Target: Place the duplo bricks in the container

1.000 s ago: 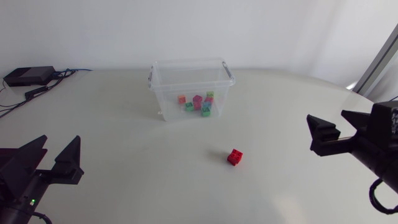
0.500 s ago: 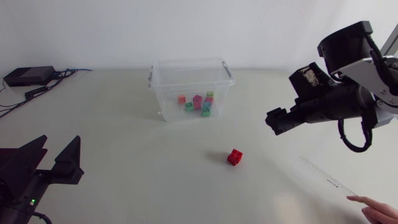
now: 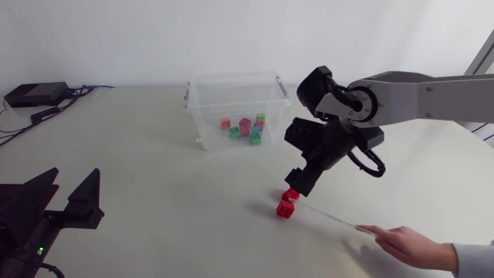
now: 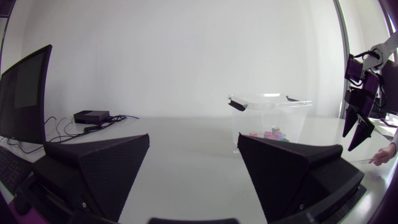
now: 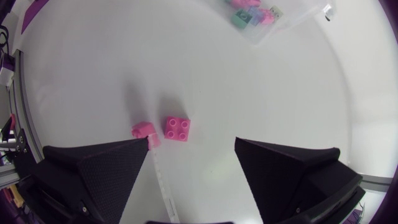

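Container (image 3: pixel 202 116) at the back middle of the table (image 3: pixel 139 154), bricks (image 3: pixel 245 127) in it. In front, off to the right, two loose bricks (image 3: pixel 285 209) just beside each other, right gripper (image 5: pixel 191 142) over them. A stick (image 3: pixel 332 218) runs from them to a hand (image 3: pixel 401 241) at the near right. Left gripper (image 3: pixel 75 179) at near left, well apart.

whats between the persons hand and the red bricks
A thin clear stick runs from the hand to the red bricks; the head view shows it.
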Motion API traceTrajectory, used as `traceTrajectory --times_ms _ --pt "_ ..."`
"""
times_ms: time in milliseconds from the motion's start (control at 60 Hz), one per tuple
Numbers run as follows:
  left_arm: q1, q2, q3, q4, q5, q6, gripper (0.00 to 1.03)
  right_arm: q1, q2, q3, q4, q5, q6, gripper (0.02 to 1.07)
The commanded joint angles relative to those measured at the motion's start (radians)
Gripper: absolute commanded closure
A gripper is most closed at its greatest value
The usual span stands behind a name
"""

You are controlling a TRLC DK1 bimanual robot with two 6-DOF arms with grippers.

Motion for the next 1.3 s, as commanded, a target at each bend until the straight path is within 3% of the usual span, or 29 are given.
traceTrajectory --times_ms 0,300,467,600,800,950,1083,1283 --pt "-0.008 -0.011 -0.014 0.002 -0.01 0.0 0.04 0.026 0.07 0.047 -0.032 0.014 -0.033 0.07" --pt "-0.01 -0.011 -0.014 0.002 -0.01 0.0 0.04 0.178 0.132 -0.028 0.005 0.158 -0.028 0.07" --pt "-0.01 -0.011 -0.014 0.002 -0.01 -0.002 0.04 0.129 0.176 -0.027 0.02 0.172 0.054 0.07" --pt "-0.01 -0.011 -0.014 0.002 -0.01 -0.003 0.04 0.063 0.205 -0.019 0.049 0.152 0.084 0.07" --pt "-0.01 -0.011 -0.014 0.002 -0.01 -0.003 0.04 0.007 0.222 -0.005 0.061 0.018 0.105 0.1" --pt "-0.01 -0.011 -0.014 0.002 -0.01 -0.003 0.04 0.007 0.245 0.004 0.066 -0.006 0.14 0.13" --pt "-0.01 -0.011 -0.014 0.002 -0.01 -0.003 0.04 0.007 0.286 0.015 0.086 -0.006 0.177 0.23" --pt "-0.01 -0.011 -0.014 0.002 -0.01 -0.003 0.04 0.023 0.303 0.019 0.108 -0.017 0.191 0.57"
